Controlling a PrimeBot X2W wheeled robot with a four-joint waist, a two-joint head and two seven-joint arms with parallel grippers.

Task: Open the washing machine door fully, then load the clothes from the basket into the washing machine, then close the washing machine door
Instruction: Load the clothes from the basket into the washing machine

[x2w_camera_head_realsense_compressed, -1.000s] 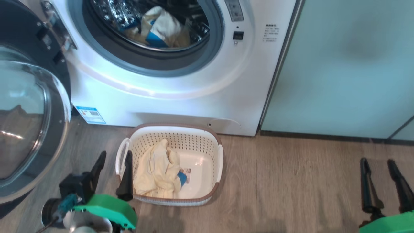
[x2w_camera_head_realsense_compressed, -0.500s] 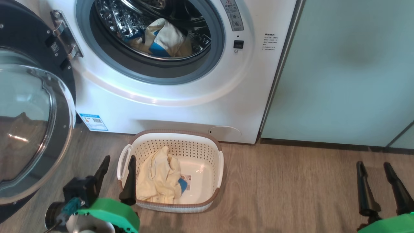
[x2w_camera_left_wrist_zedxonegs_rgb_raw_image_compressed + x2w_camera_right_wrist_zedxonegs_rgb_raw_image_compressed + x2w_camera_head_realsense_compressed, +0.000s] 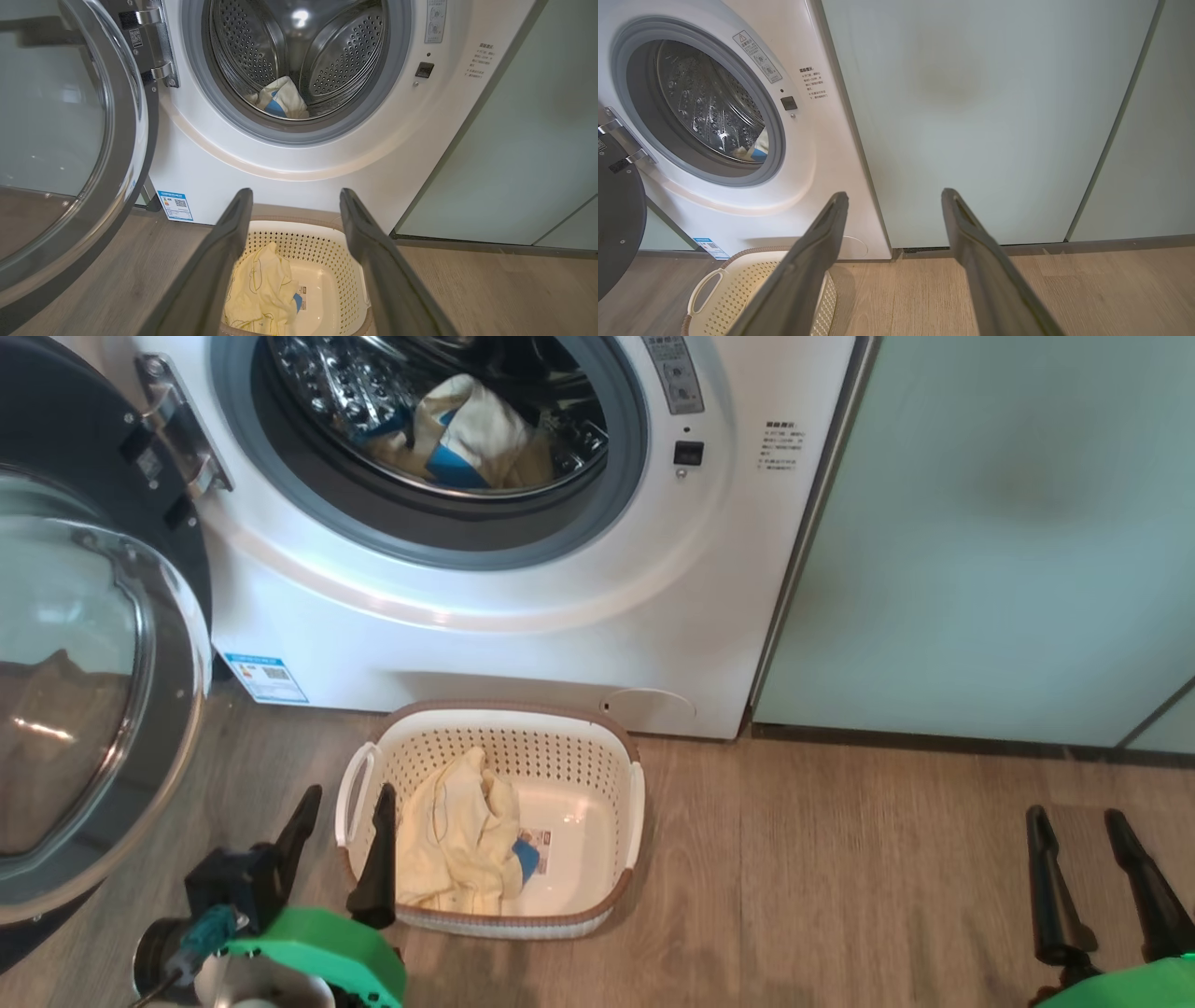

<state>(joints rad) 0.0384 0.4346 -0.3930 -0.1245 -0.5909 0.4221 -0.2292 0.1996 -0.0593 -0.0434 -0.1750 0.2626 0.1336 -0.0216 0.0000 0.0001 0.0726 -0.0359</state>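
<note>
While pale yellow clothes [image 3: 453,840] lie in the white perforated plastic basket [image 3: 560,747], our left jaws hang spread; right jaws likewise.

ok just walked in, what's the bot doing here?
Laundry loading, partway through. The washing machine door stands open on the left. One white and blue garment lies in the drum, and a second garment is in the basket. The left gripper is open and empty by the basket's left handle. The right gripper is open and empty, off to the right over the floor.
</note>
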